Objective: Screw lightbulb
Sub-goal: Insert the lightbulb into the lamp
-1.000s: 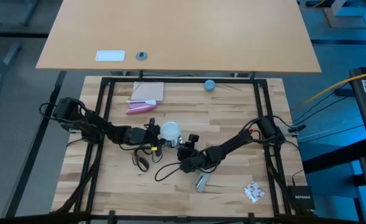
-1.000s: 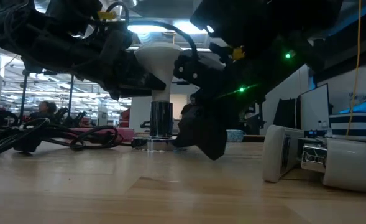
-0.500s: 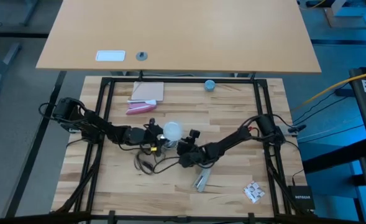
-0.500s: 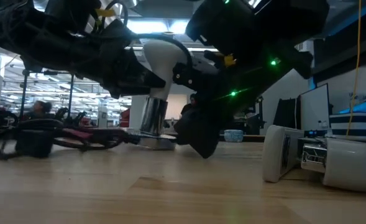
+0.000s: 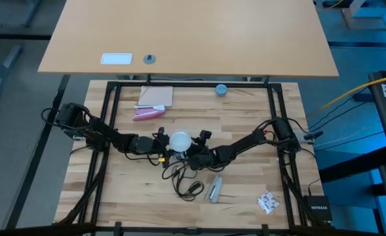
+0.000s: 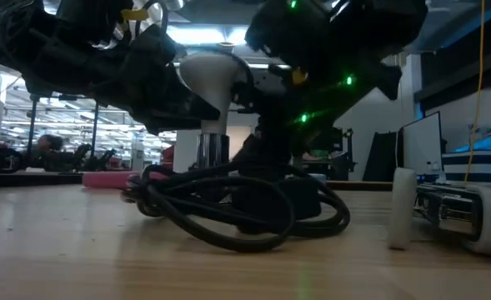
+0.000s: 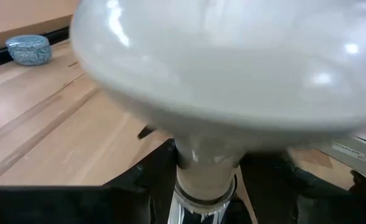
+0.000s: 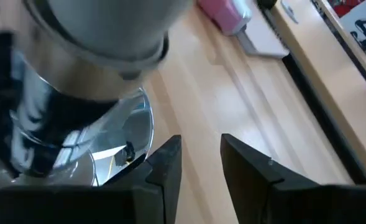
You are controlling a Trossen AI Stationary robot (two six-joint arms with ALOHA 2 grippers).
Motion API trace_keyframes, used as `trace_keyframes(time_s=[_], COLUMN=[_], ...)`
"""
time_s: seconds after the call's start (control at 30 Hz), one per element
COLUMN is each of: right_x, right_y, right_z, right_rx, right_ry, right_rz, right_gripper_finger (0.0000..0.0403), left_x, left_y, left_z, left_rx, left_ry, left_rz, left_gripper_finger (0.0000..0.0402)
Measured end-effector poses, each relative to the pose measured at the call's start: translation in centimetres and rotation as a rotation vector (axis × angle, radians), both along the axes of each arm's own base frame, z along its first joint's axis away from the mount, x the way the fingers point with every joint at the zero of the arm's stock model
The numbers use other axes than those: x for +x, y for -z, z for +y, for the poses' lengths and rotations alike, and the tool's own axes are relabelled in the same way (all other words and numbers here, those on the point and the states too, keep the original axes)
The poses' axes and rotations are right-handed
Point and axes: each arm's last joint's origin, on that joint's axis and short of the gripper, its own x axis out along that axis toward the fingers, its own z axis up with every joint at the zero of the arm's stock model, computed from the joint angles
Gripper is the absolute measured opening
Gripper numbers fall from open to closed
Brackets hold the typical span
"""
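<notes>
The white lightbulb (image 5: 179, 139) stands globe up at the table's middle. Its grey neck (image 6: 214, 125) sits in a shiny socket (image 6: 212, 154) on a round mirror-like base (image 8: 123, 134). My left gripper (image 5: 163, 144) reaches in from the table's left and is part open around the bulb's neck. My right gripper (image 5: 194, 156) comes from the right, low beside the socket. Its fingers (image 8: 164, 165) stand a little apart with bare wood between them. A black cable (image 6: 228, 208) lies coiled in front of the socket and hides its foot in the low view. My left gripper pinches the bulb's neck (image 7: 204, 177) between its two fingers, just under the globe and above the socket's rim. The fingers come in nearly level from the table's left. The bulb stands upright in the socket. My right gripper has one finger close to the base's rim (image 8: 133, 152); I cannot tell whether it touches.
A blue round object (image 5: 221, 89) sits at the far edge. A tan pad (image 5: 156, 97) and a pink thing (image 5: 147, 113) lie at the far left. A grey-white device (image 5: 213, 190) and a small white packet (image 5: 267, 202) lie near the front right.
My right gripper has gone toward the far edge and a little up, closer to the socket. The socket tipped for a moment and stands upright again. The cable's loop has swung from the socket's left round to the near side. The bulb stays in place in my left gripper.
</notes>
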Motion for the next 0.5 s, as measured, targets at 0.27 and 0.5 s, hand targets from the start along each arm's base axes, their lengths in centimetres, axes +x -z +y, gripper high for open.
trace_keyframes(time_s=[0.27,0.5], right_x=[-1.4,-1.7], right_y=[-4.5,-4.5], right_z=[2.1,5.2], right_rx=[0.016,0.079], right_ry=[-0.073,-0.174], right_rz=[-0.041,-0.102], right_gripper_finger=[0.0115,0.0115], left_x=[0.0,0.1], left_y=[0.0,0.0], left_z=[0.5,1.6], left_rx=[0.027,0.028], left_ry=[-0.05,-0.099], left_rz=[0.002,0.002], left_gripper_finger=[0.0159,0.0159])
